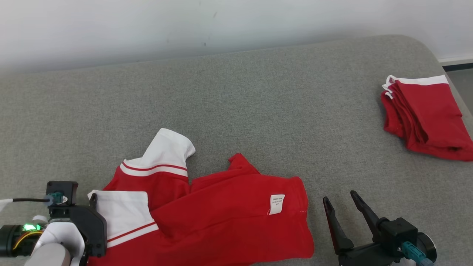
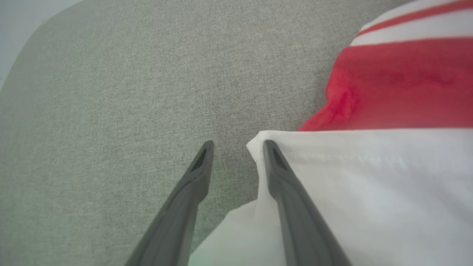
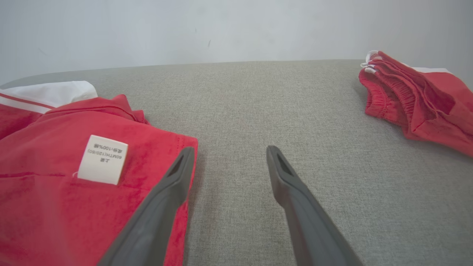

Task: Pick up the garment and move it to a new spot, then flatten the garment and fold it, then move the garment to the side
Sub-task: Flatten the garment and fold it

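Across grey surface (image 1: 258, 111), red garment (image 1: 229, 218), long axis left-right, white cuffs (image 1: 168, 147) leftward

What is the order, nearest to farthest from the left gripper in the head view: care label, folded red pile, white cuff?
1. White cuff, right at the left gripper.
2. Care label, mid-garment, off to the gripper's right.
3. Folded red pile, at the far right edge.
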